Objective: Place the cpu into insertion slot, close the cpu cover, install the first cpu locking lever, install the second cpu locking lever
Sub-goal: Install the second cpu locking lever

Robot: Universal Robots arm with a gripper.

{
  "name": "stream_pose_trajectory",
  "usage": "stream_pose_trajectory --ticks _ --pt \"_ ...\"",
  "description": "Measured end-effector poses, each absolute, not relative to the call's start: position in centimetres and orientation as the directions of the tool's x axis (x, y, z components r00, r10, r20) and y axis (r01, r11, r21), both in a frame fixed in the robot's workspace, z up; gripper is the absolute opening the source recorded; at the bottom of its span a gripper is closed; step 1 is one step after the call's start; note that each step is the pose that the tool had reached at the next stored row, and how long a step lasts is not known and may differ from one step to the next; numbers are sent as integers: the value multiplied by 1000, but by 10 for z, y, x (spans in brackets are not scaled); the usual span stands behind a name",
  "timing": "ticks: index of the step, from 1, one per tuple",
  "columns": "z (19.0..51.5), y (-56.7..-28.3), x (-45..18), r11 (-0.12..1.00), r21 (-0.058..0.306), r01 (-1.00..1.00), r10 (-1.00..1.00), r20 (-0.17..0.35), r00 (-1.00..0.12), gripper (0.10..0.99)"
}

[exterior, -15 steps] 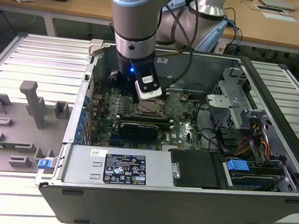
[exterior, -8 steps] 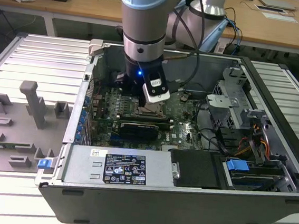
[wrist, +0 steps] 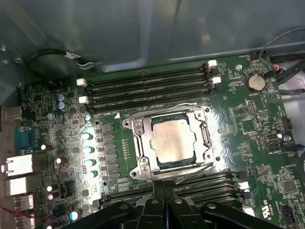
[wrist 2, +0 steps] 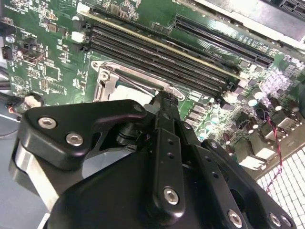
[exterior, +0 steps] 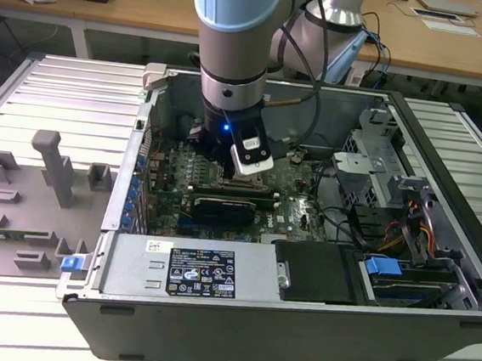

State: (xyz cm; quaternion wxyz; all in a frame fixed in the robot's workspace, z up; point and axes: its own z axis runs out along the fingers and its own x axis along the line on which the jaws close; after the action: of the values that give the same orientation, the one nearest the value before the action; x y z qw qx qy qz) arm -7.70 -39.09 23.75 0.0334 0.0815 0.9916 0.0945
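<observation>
here the gripper [wrist: 163, 187], fingers pressed together and empty, hovers beside the cpu cover [wrist: 143, 143] lying over the cpu [wrist: 174, 139].

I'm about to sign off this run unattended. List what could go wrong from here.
1. The gripper sits right at the cpu cover's edge; a slip could scrape the motherboard.
2. The memory slots flank the socket closely, so a sideways drift might knock them.
3. The cpu looks seated under the cover; extra downward force could stress the contacts beneath.
</observation>
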Motion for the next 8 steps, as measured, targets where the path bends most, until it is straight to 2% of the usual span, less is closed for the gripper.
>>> stream_pose_trajectory --ticks 8 --pt "228 -392 -83 967 203 156 168 -48 -985 106"
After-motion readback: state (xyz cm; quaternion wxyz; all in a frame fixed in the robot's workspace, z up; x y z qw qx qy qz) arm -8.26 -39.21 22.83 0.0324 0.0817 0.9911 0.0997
